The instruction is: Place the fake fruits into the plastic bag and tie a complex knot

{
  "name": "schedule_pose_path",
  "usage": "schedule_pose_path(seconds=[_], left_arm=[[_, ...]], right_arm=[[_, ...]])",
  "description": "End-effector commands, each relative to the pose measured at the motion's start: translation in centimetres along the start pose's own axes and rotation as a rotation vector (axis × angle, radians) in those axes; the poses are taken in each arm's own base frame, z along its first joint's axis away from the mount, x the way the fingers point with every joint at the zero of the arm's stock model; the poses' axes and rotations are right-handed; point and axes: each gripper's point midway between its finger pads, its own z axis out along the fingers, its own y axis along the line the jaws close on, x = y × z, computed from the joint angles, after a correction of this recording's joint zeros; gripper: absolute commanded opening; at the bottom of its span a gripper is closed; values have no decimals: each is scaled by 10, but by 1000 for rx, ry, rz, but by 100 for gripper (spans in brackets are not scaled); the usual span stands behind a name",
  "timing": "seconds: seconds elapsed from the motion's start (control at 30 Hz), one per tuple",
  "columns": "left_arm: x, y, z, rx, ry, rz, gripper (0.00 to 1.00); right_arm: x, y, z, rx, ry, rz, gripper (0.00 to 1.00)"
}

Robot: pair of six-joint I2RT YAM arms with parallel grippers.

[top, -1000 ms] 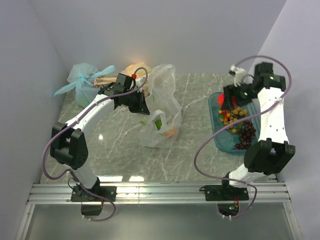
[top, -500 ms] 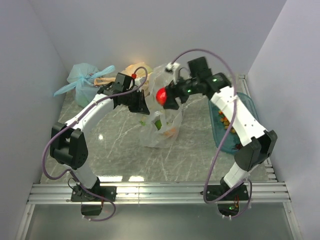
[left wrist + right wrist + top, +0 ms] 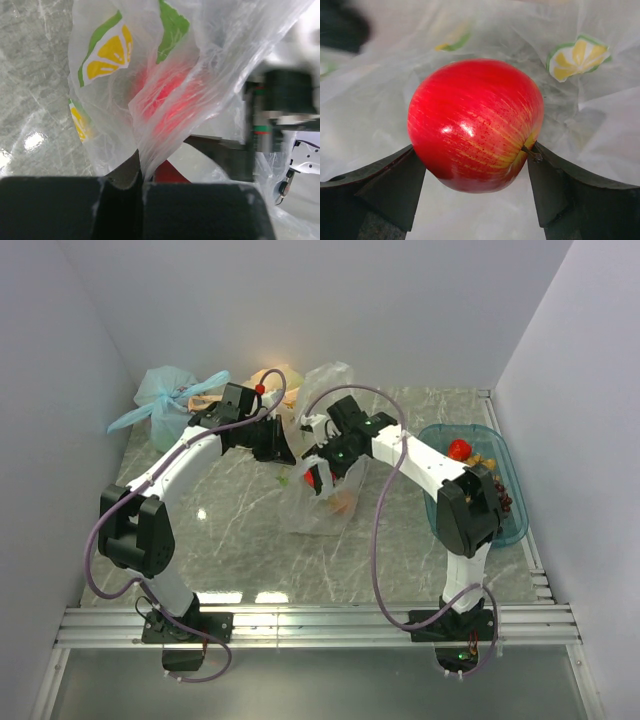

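My left claw (image 3: 139, 172) is pinched together on a fold of the clear bag (image 3: 325, 390), and the film fans up out of my fingers with lemon prints on it. My right claw (image 3: 476, 172) is spread wide and clamped on the red apple (image 3: 475, 125), 1 finger on each side, the stem against the right-hand one. From overhead, that claw sits in the bag's mouth at the middle of the frame, just right of my left claw. The apple glows red through the plastic, with crinkled film behind it in the wrist view. An orange fruit (image 3: 343, 503) shows low in the bag. At the right edge, the blue tray (image 3: 503, 531) holds a red fruit (image 3: 459, 449) and dark grapes (image 3: 500, 498). A blue bag (image 3: 165, 405) sits at the upper left of the marble table (image 3: 230, 530).
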Motion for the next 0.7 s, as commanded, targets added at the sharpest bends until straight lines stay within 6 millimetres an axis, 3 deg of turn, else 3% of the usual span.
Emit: schedule_pose_path(seconds=[0.0, 0.13, 0.3, 0.4, 0.43, 0.47, 0.53, 0.57, 0.63, 0.67], left_arm=[[-14, -15, -11, 35, -55, 38, 1], [-17, -14, -11, 22, -60, 48, 0], [-17, -14, -12, 20, -63, 51, 1], [-18, -14, -13, 20, -67, 56, 1], [-19, -15, -13, 21, -71, 57, 0], [-19, -15, -14, 21, -74, 60, 1], [-18, -15, -14, 22, -73, 57, 1], [-18, -15, -14, 21, -75, 59, 1], [-18, -15, -15, 18, -80, 63, 1], [-19, -15, -16, 16, -87, 68, 1]], right_arm=[[-35, 4, -15, 46, -107, -52, 84], [-52, 20, -43, 3, -155, -90, 91], [-71, 61, -114, -74, -279, -191, 97], [-66, 62, -150, -31, -312, -220, 98], [-65, 62, -172, -9, -350, -216, 98], [-57, 42, -183, 30, -365, -164, 98], [-46, 24, -212, 89, -412, -95, 98], [-30, -3, -222, 152, -401, -25, 98], [-10, -29, -238, 222, -395, 48, 97], [8, -42, -237, 243, -359, 100, 97]])
